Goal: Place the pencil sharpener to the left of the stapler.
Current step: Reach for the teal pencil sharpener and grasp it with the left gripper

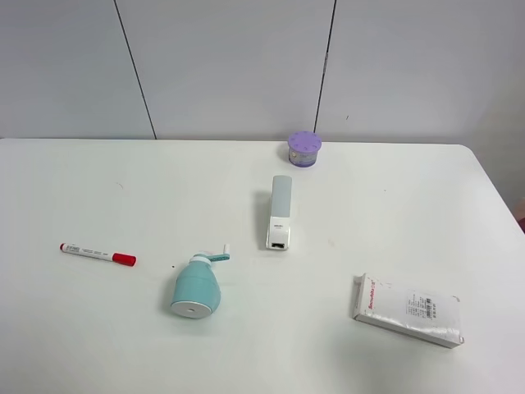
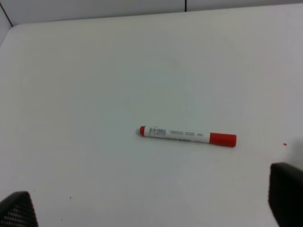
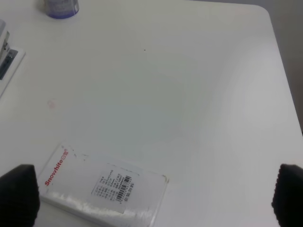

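The light-teal pencil sharpener [image 1: 196,287] lies on its side on the white table [image 1: 394,213], white round end toward the front edge and crank toward the back. It is ahead and to the left of the stapler. The white stapler [image 1: 280,212] with a grey-blue top arm lies lengthwise near the table's middle; its edge [image 3: 5,52] shows in the right wrist view. Neither gripper appears in the exterior high view. My left gripper [image 2: 151,203] is open above the table near a marker, holding nothing. My right gripper [image 3: 154,196] is open over a white packet, also holding nothing.
A red-capped marker [image 1: 97,254] [image 2: 187,135] lies at the left. A small purple round jar [image 1: 304,148] [image 3: 60,7] stands behind the stapler. A white packet with red print [image 1: 408,310] [image 3: 102,189] lies at the front right.
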{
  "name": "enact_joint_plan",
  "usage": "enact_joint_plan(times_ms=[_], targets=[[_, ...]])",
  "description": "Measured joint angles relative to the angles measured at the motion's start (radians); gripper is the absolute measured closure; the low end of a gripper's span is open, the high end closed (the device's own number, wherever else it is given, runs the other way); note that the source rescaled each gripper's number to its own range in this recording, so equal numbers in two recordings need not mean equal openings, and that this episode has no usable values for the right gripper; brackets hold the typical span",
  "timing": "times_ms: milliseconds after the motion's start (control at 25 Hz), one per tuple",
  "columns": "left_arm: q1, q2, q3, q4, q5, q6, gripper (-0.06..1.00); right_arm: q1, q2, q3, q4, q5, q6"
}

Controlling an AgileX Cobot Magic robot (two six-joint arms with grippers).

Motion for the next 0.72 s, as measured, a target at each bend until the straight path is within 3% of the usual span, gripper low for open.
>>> enact_joint_plan(times_ms=[720], targets=[[0.000, 0.000, 0.000, 0.000, 0.000, 0.000, -0.06, 0.000, 0.000, 0.000, 0.000, 0.000, 0.000]])
